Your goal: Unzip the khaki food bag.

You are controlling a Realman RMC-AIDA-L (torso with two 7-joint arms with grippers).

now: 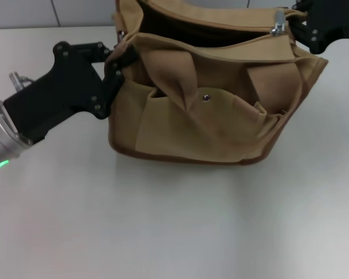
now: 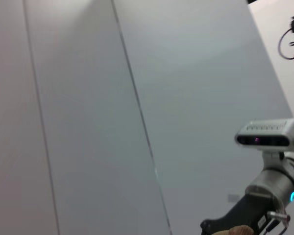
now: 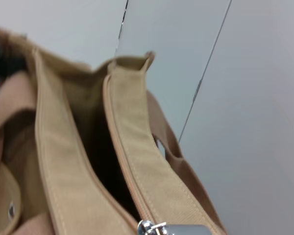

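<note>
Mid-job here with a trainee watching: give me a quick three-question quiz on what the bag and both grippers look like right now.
1. True or false: the khaki food bag has its top zipper fully closed.
2. Which gripper is at the silver zipper pull? A) left B) right C) neither
3. Fill in: the left gripper is at the bag's ____ upper corner, on the robot's own side.

Key
1. False: the top gapes open, with the dark inside showing.
2. B: the right gripper is at the pull, at the bag's right end.
3. left
</note>
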